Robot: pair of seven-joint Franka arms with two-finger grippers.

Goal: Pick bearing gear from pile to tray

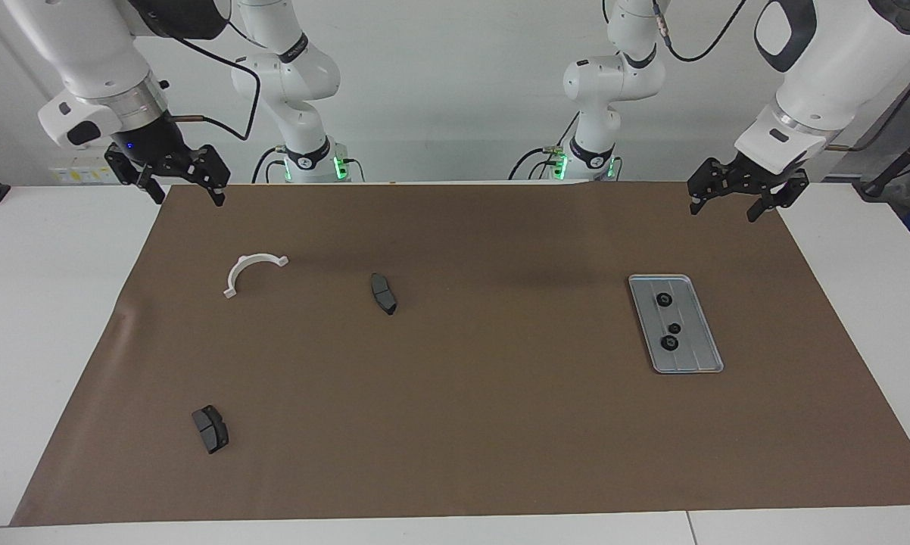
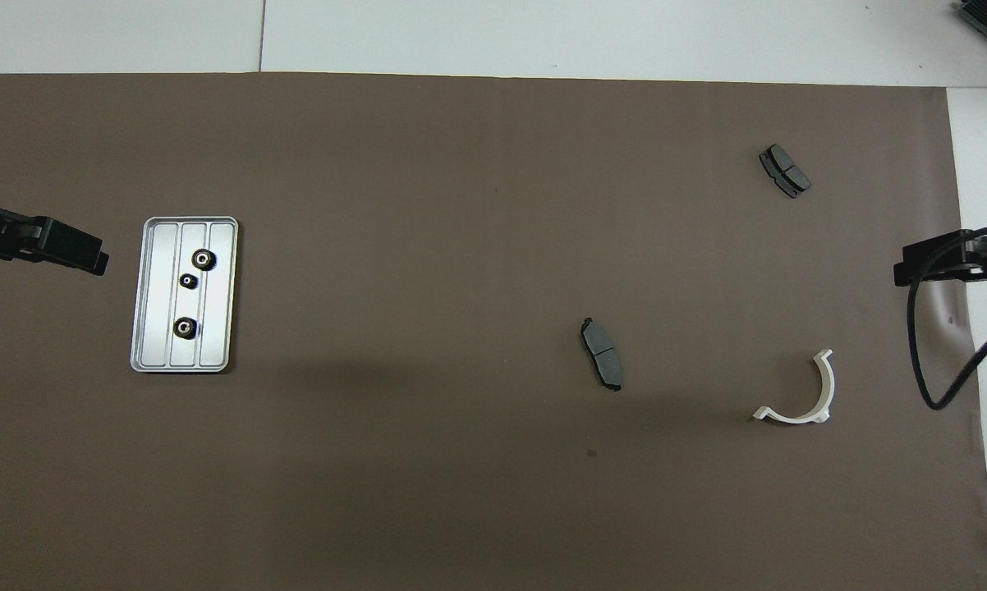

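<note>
Brown mat (image 1: pixel 455 393), left gripper (image 2: pixel 66 250) half cropped

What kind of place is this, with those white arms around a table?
Probably a robotics lab or test bench. Two white robot arms stand at a table covered by a brown mat, where a metal tray holds small black gears and brake pads lie loose.

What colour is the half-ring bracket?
White; the half-ring bracket shows best in the overhead view.
</note>
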